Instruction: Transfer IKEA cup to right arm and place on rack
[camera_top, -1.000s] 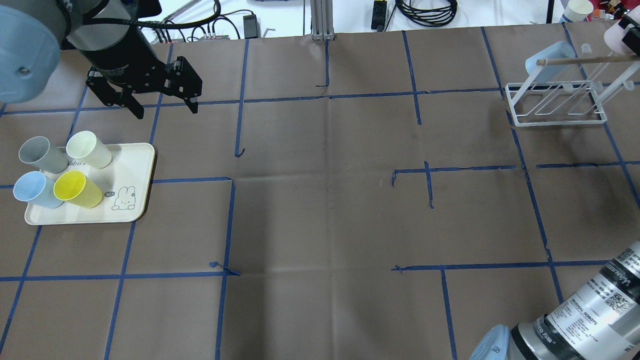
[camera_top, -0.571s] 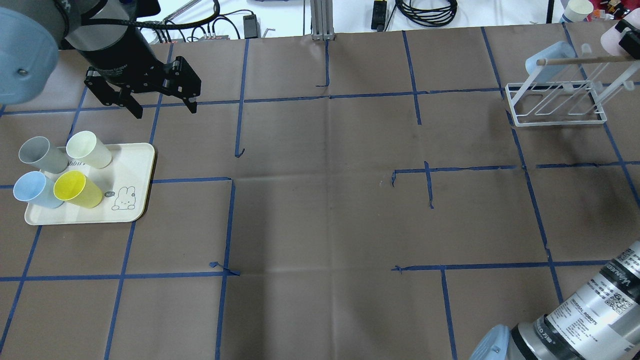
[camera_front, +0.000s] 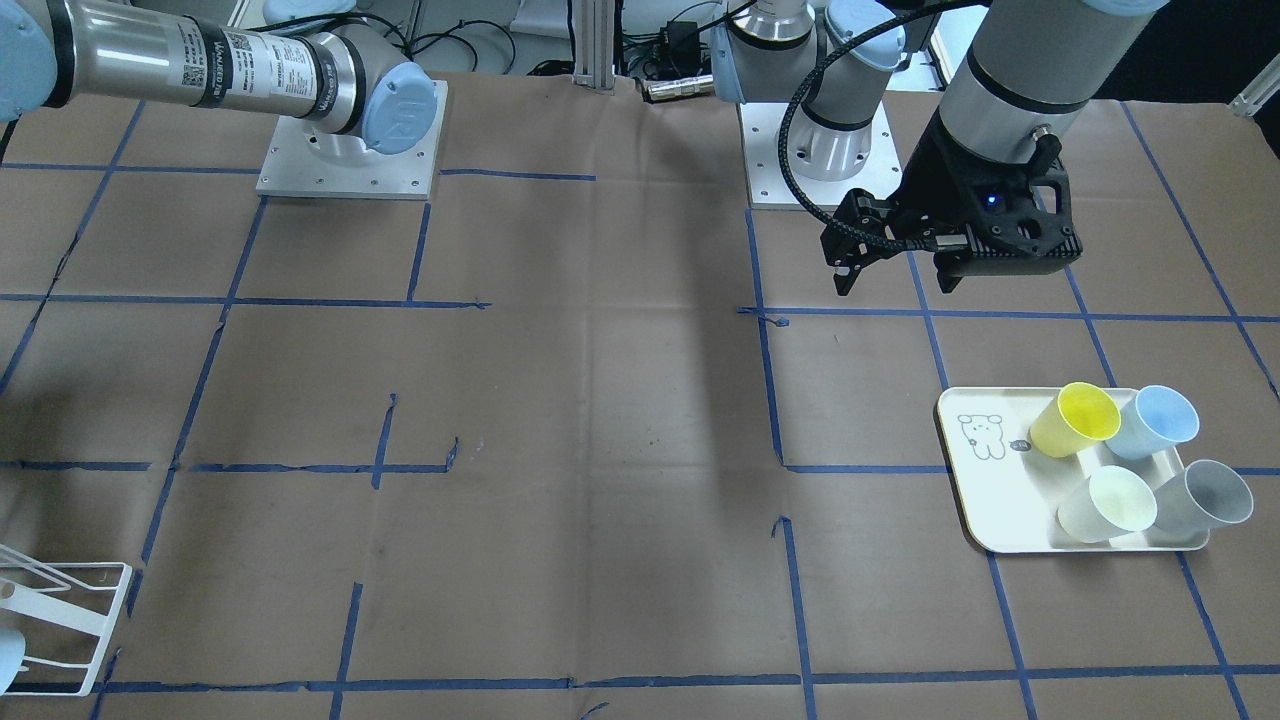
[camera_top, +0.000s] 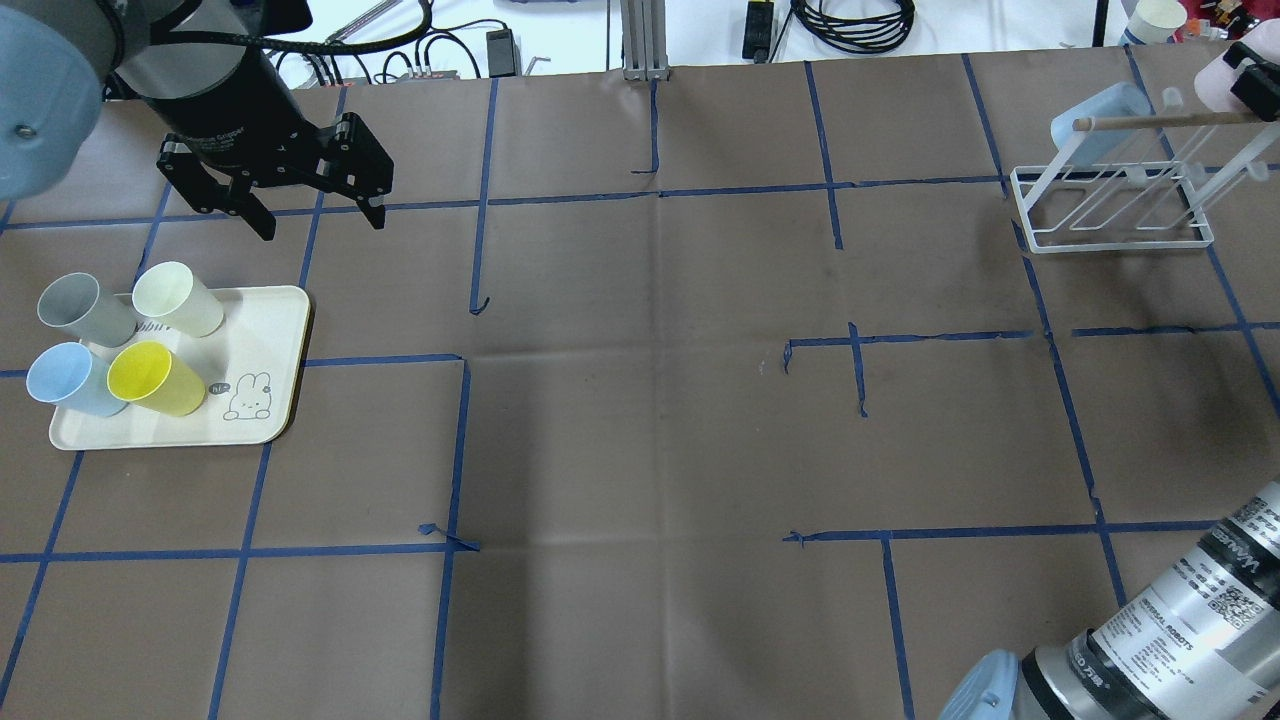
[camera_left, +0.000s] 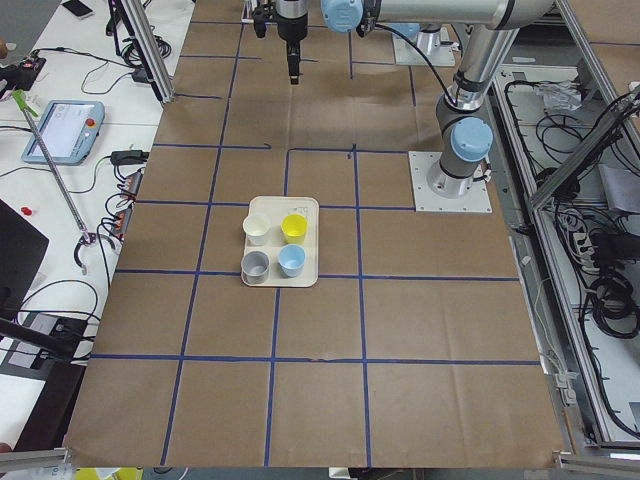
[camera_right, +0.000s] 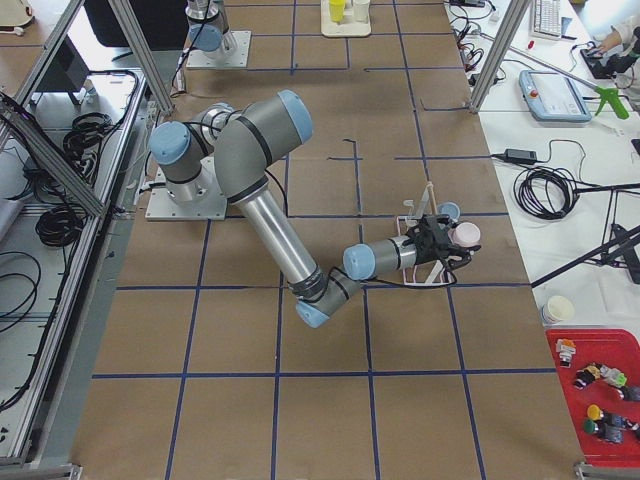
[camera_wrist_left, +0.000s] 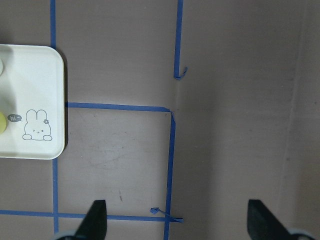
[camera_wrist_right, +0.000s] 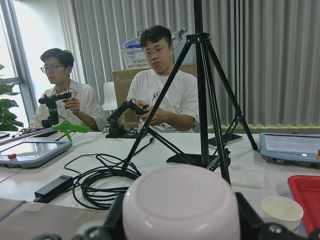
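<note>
My right gripper is shut on a pink cup, held bottom towards the wrist camera. In the exterior right view the gripper holds the pink cup at the white wire rack. The rack stands at the far right with a pale blue cup on it; the pink cup shows at the frame edge. My left gripper is open and empty, hovering behind the cream tray, and it also shows in the front view and in the left wrist view.
The tray holds a grey cup, a cream cup, a pale blue cup and a yellow cup. A wooden rod runs along the rack's top. Two operators sit beyond the table's end.
My left gripper has barely moved, still open. The right gripper with the pink cup has shifted slightly at the rack.
</note>
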